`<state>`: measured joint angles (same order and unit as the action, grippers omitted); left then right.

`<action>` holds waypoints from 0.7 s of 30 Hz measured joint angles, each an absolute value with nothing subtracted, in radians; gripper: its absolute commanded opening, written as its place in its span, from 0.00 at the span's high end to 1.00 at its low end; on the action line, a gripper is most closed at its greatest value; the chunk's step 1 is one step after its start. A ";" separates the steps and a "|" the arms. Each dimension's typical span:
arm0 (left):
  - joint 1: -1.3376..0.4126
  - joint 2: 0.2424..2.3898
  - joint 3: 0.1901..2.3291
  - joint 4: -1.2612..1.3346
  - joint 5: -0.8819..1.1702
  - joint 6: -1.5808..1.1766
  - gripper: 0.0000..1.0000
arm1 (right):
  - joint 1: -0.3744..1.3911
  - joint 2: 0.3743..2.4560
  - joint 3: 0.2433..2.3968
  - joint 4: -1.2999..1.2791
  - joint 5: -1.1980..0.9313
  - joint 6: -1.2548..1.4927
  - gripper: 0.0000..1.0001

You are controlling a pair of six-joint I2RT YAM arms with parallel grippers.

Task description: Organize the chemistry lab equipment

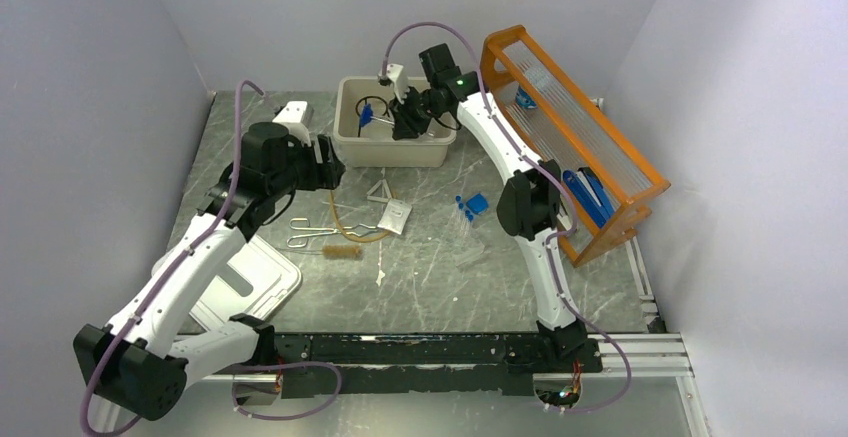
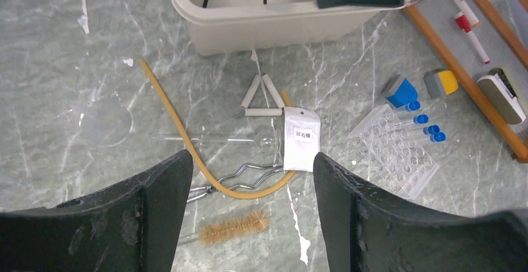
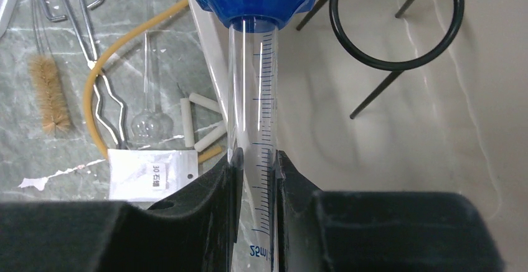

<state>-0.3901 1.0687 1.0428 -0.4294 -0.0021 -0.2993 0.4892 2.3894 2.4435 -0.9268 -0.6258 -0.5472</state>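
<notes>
Graduated cylinder [image 3: 251, 98]: clear, blue-marked, blue-based, gripped by right claw [image 3: 255, 173].

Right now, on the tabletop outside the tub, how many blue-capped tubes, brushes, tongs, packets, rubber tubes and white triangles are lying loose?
blue-capped tubes: 4
brown-bristled brush: 1
metal tongs: 1
white packet: 1
tan rubber tube: 1
white triangle: 1
Total: 9

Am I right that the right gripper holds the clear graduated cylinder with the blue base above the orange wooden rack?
Not quite. The right gripper holds the clear graduated cylinder with the blue base above the beige plastic tub, as the right wrist view shows.
</notes>
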 measured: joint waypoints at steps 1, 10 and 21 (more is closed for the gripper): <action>-0.390 1.078 1.035 -0.425 0.000 -0.308 0.25 | 0.486 2.390 2.444 -0.927 -0.628 -0.553 0.86; -0.390 1.198 1.019 -0.363 -0.010 -0.466 0.27 | 0.477 2.391 2.439 -0.879 -0.589 -0.537 0.87; -0.390 1.296 1.019 -0.316 -0.030 -0.581 0.27 | 0.455 2.408 2.395 -0.794 -0.553 -0.511 0.87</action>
<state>-0.3901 1.2961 1.0187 -0.3164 -0.0296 -0.5808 0.4549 2.4081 2.3951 -0.7944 -0.5529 -0.5110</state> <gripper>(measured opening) 0.731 0.258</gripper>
